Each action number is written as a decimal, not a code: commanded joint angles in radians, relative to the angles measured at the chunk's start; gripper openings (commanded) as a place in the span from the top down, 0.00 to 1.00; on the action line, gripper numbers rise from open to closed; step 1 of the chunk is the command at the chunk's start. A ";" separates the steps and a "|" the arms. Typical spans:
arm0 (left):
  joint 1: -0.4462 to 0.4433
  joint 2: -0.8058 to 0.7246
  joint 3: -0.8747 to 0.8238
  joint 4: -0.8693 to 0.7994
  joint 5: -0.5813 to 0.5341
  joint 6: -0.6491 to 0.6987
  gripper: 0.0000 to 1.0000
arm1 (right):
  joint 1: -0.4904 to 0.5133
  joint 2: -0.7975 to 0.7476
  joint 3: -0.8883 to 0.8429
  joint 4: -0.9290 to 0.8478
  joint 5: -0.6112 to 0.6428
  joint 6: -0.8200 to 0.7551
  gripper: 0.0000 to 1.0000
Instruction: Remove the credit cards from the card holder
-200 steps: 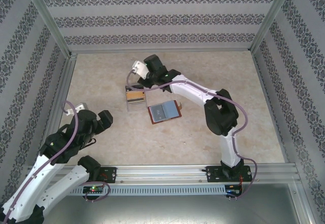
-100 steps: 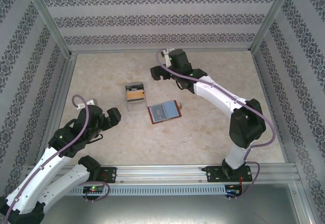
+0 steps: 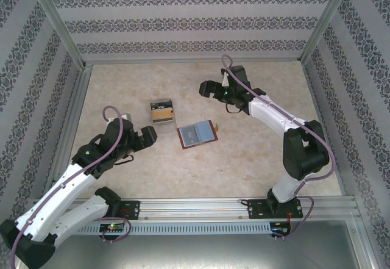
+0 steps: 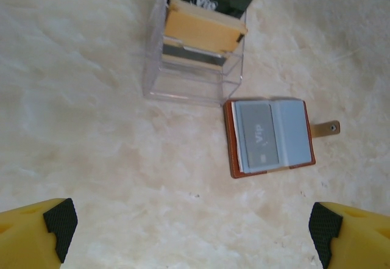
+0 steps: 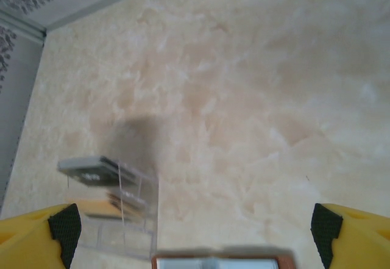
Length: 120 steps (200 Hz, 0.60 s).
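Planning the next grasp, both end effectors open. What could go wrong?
The credit cards lie flat in the open card holder: a pinch may drag or lift the whole holder. The clear box sits close beside it: the left end effector, open wide, could knock it on approach.

Nothing fancy here: a beige marble-look tabletop [image 3: 231,165] boxed in by wallpapered panels with grey damask stripes, with the back wall [image 3: 195,19] at 12 o'clock, the left wall [image 3: 27,68] at 9 and the right wall [image 3: 365,74] at 3. Bare aluminium posts [image 3: 59,25] run up the corners at roughly 11 and 1. An aluminium rail [image 3: 195,206] spans the 6 o'clock edge, with grey sheet metal [image 3: 201,251] just below it. Lighting's soft and even, and the shadows are pretty faint.
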 commanded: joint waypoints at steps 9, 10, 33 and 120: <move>0.013 0.061 -0.046 0.150 0.106 -0.043 0.00 | 0.013 -0.084 -0.108 -0.014 -0.040 0.000 0.02; 0.013 0.064 -0.047 0.154 0.108 -0.046 0.00 | 0.013 -0.085 -0.112 -0.015 -0.040 -0.003 0.02; 0.012 0.133 -0.075 0.234 0.152 -0.084 0.00 | 0.027 -0.104 -0.186 -0.037 -0.048 -0.039 0.02; -0.008 0.413 -0.035 0.415 0.223 -0.102 0.18 | 0.104 -0.054 -0.288 -0.022 -0.007 -0.106 0.54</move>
